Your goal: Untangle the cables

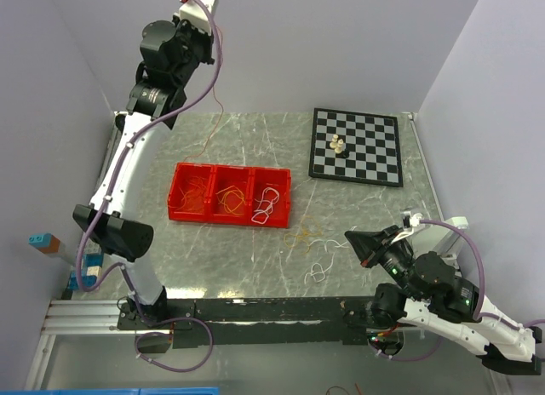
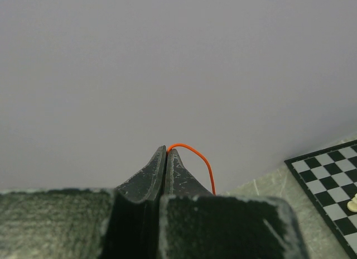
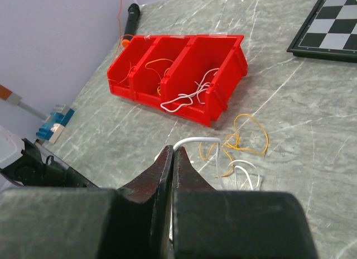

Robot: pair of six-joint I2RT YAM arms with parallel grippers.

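My left gripper [image 2: 166,149] is raised high by the back wall and shut on a thin orange cable [image 2: 205,161]. This orange cable [image 1: 219,101] hangs down toward the table's far left. Low at the near right, my right gripper [image 1: 348,237] is shut on a white cable [image 3: 201,139], which bends down to a loose tangle on the table. That tangle is yellow-orange loops [image 3: 249,130] mixed with white loops [image 3: 245,171]. In the top view the yellow-orange cables [image 1: 302,235] and white cables [image 1: 318,271] lie just left of the right gripper.
A red three-compartment bin [image 1: 230,168] stands mid-table with orange and white cables inside; it also shows in the right wrist view [image 3: 227,66]. A chessboard [image 1: 375,161] with pale pieces [image 1: 339,145] lies at the back right. Coloured blocks [image 1: 43,242] sit off the left edge.
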